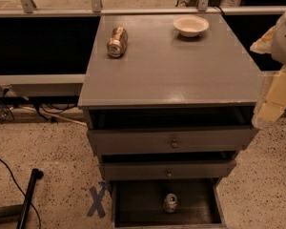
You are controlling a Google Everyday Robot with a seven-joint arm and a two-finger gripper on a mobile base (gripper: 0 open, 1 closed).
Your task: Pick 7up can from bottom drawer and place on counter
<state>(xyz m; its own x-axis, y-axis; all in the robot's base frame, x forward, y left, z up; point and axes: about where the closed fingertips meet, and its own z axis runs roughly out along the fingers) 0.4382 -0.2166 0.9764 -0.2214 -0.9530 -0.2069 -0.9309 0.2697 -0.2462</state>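
Observation:
The 7up can (170, 202) stands upright on the dark floor of the bottom drawer (133, 202), which is pulled open at the foot of the cabinet. Only the can's silver top and a little of its body show. The counter (171, 73) is the broad grey top above the drawers. My gripper (271, 104) hangs as a pale white-and-yellow shape at the right edge of the view. It is beside the counter's right front corner, well above and to the right of the can, and holds nothing that I can see.
A golden-brown can (117, 42) lies on its side at the counter's back left, and a white bowl (190, 26) sits at the back right. Both knobbed upper drawers (171, 140) stand slightly open. A blue X (98, 202), a black pole (28, 194) and cables lie on the floor to the left.

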